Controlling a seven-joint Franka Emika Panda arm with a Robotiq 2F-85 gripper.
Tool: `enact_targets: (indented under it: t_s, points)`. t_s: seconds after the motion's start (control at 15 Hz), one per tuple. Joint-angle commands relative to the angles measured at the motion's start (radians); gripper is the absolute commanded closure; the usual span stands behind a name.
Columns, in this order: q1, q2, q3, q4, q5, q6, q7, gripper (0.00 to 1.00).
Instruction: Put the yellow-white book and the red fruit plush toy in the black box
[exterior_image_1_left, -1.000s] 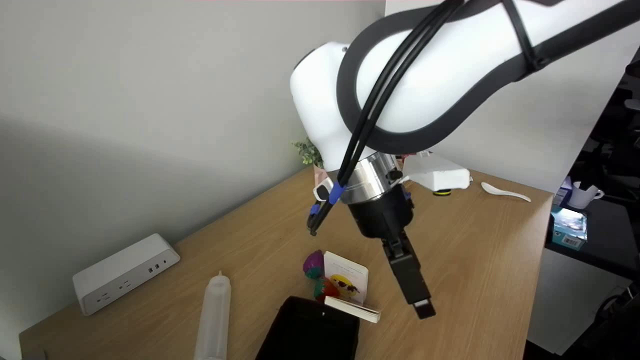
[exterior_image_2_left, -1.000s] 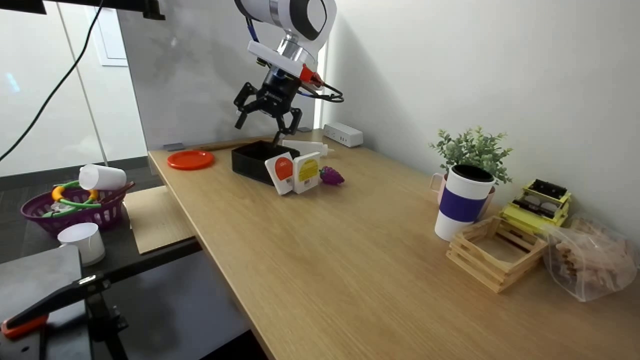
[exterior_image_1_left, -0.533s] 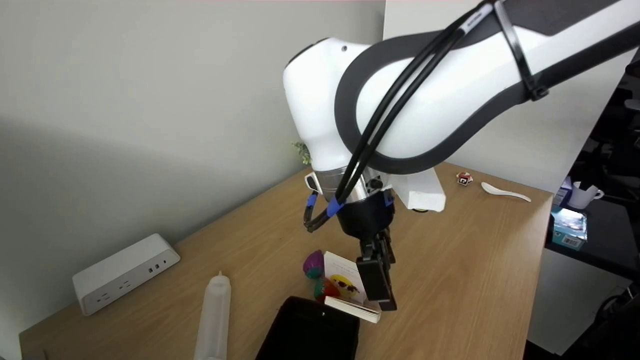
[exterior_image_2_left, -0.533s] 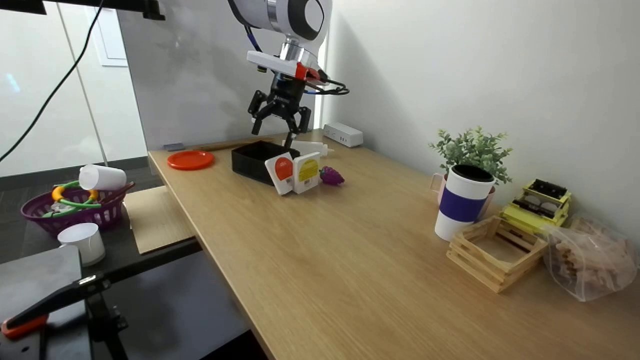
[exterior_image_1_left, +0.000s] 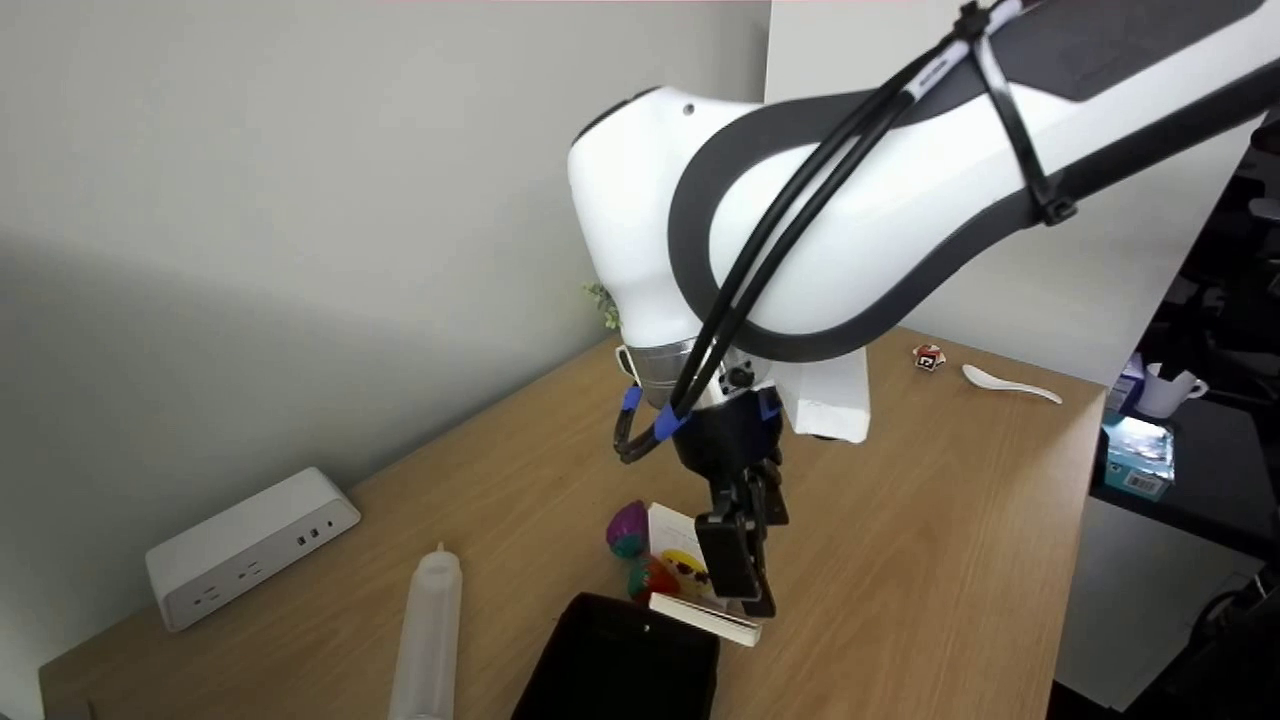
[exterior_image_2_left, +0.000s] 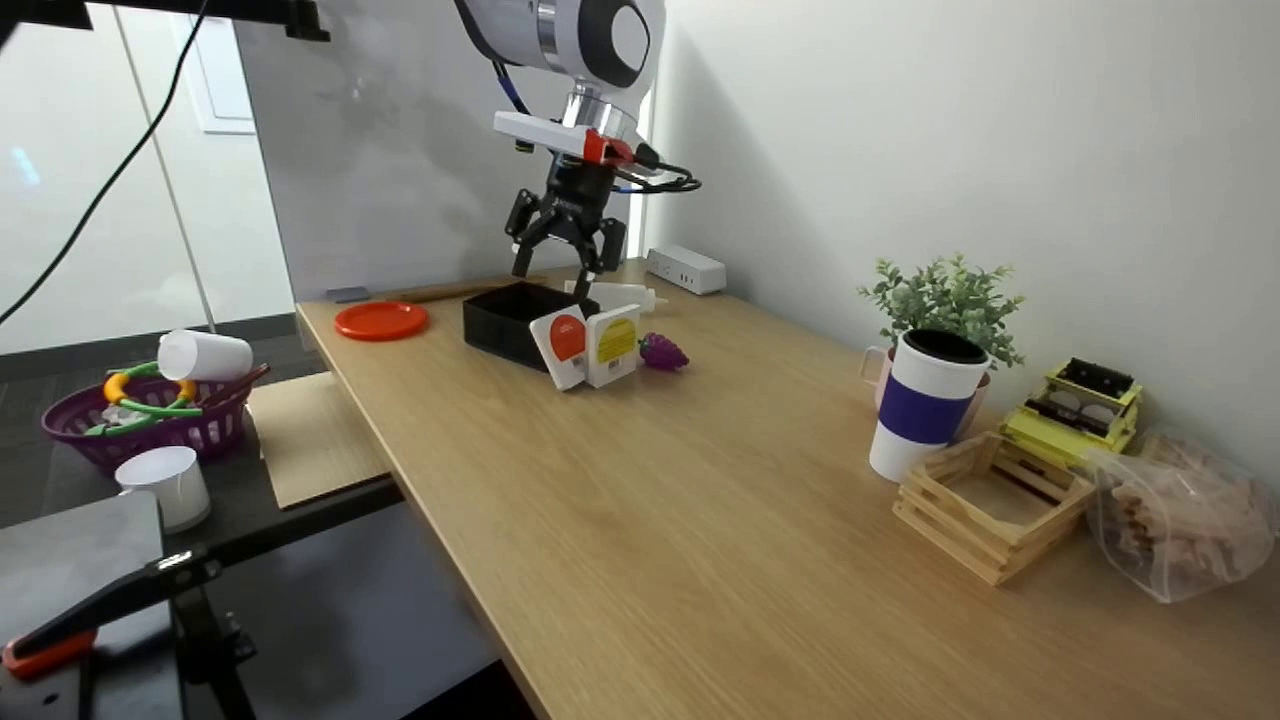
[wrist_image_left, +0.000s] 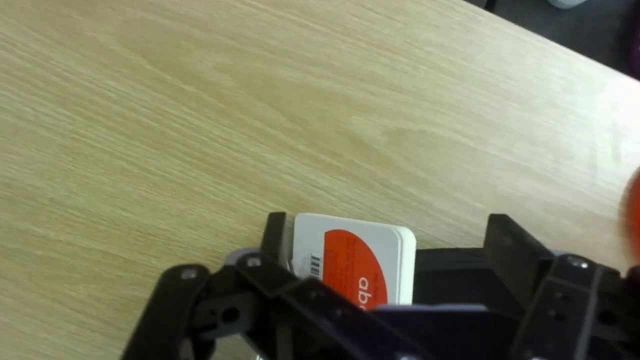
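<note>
The yellow-white book (exterior_image_2_left: 613, 346) leans near the black box (exterior_image_2_left: 500, 330), beside a white book with a red disc (exterior_image_2_left: 562, 345). Its yellow cover (exterior_image_1_left: 680, 560) also shows in an exterior view, partly behind my gripper (exterior_image_1_left: 742, 600). The red fruit plush toy (exterior_image_1_left: 655, 577) sits between that book and the black box (exterior_image_1_left: 620, 660); the wrist view does not show it. My gripper (exterior_image_2_left: 552, 278) is open, with nothing held, above the box and books. In the wrist view the red-disc book (wrist_image_left: 350, 260) appears between the fingers, nearer the left one, with the box (wrist_image_left: 445, 280) at right.
A purple plush fruit (exterior_image_1_left: 628, 528) touches the red one. A clear bottle (exterior_image_1_left: 428, 630) lies left of the box, with a white socket box (exterior_image_1_left: 255, 545) farther off. A red plate (exterior_image_2_left: 381, 319) rests near the table edge. A tumbler (exterior_image_2_left: 925, 400) and wooden crate (exterior_image_2_left: 1000, 510) stand far away.
My open gripper has swung toward the books and come lower, moving left in an exterior view. It now covers part of the yellow cover there. Books, toys and box have stayed put.
</note>
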Motion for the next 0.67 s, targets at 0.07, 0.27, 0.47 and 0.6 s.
enact_targets:
  t_s: [0.07,0.27,0.47,0.6]
  points:
    - [0.022,-0.004,-0.052,-0.011,-0.033,0.092,0.149,0.0]
    - [0.02,-0.008,-0.067,-0.011,-0.055,0.093,0.181,0.0]
    - [0.001,-0.002,-0.055,-0.004,-0.051,0.068,0.131,0.0]
    - [-0.013,0.004,-0.043,-0.002,-0.043,0.066,0.078,0.0]
